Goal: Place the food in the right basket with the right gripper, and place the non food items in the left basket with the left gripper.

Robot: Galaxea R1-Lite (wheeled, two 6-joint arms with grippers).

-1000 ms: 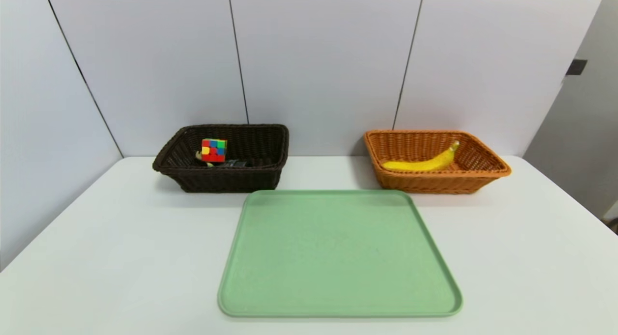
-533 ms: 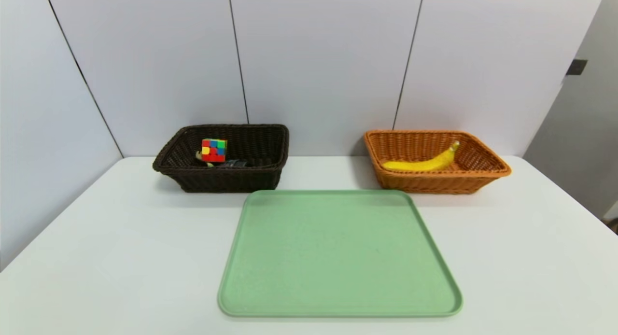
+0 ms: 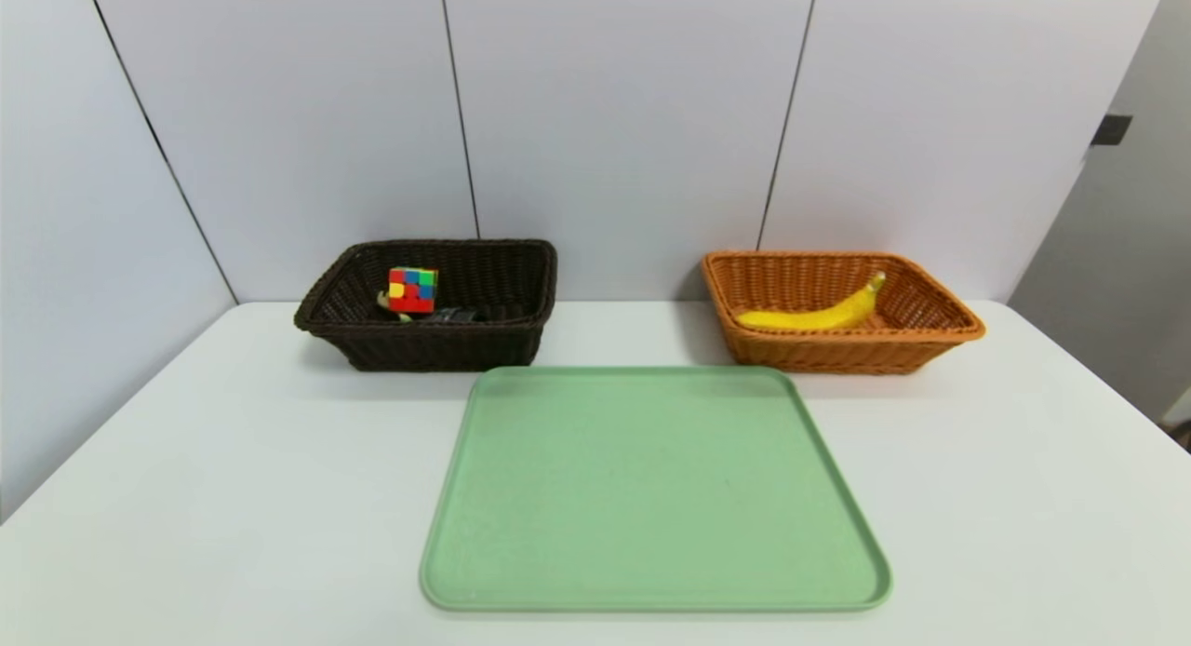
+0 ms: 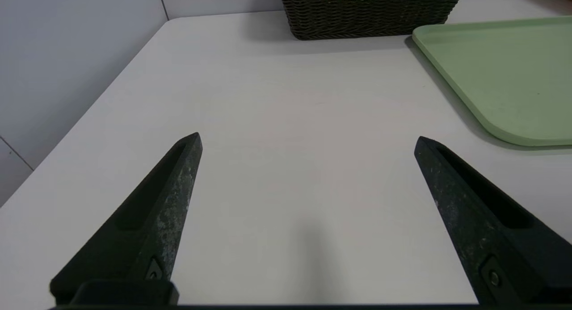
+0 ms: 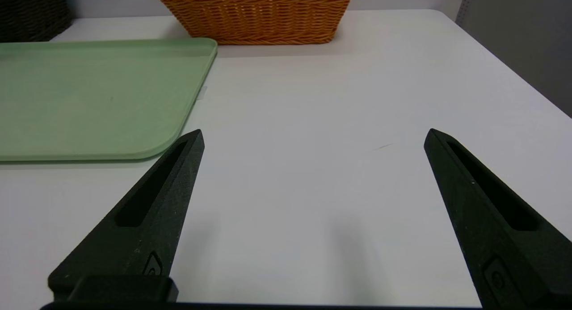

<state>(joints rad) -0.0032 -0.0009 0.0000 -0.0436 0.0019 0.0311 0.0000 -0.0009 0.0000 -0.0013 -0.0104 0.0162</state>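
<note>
A yellow banana lies inside the orange-tan right basket at the back right. The dark brown left basket at the back left holds a multicoloured puzzle cube, with a bit of a green fork handle and a dark tube beside it, mostly hidden by the rim. Neither arm shows in the head view. My left gripper hangs open and empty over bare table, near the front left. My right gripper is open and empty over the table at the front right.
A pale green tray lies flat in the middle of the white table, with nothing on it. Its corner shows in the left wrist view, its edge in the right wrist view. Grey wall panels stand behind the baskets.
</note>
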